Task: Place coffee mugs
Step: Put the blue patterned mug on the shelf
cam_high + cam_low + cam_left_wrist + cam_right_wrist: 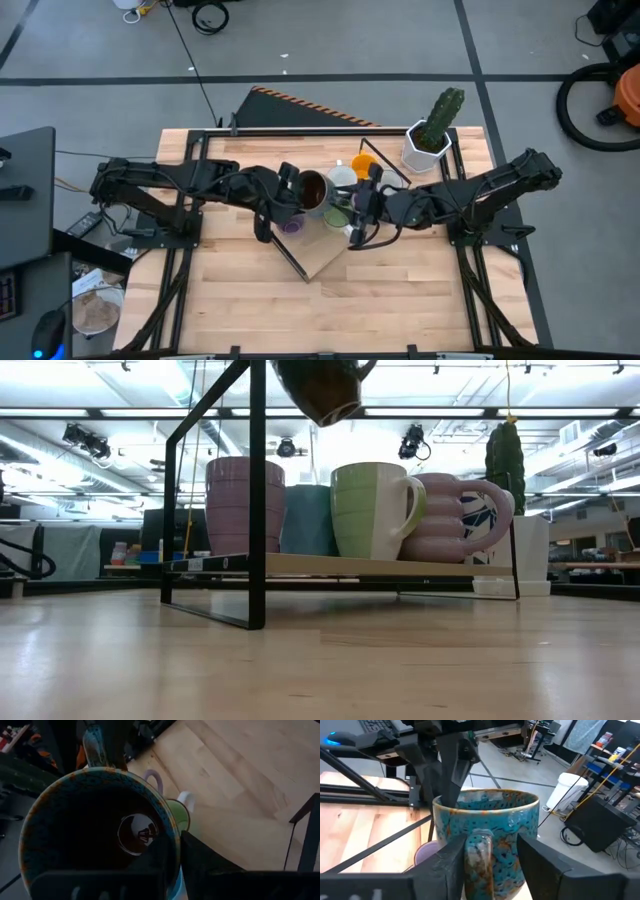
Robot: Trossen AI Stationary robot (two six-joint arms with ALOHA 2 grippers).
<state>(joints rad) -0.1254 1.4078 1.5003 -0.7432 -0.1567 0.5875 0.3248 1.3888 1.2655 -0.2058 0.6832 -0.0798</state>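
Observation:
My left gripper is shut on a dark brown mug with a teal, orange-speckled outside. It holds the mug above a black-framed wooden shelf. My right gripper is open and comes level from the table's right. Its fingers stand on either side of the mug's handle. On the shelf stand a purple mug, a blue mug, a green-and-white mug and a ribbed purple mug. A white mug and an orange mug show from above. My left gripper pinches the mug's rim wall, one finger inside the cup and one outside. It slants down from above and from the table's left. The mug is lifted clear; its bottom hangs above the shelf. My right gripper's fingers flank the handle; whether one touches it I cannot tell.
A white pot with a green cactus stands at the table's far right, beside the shelf. The shelf's black frame posts rise around the mugs. Bare wooden table lies toward the near edge.

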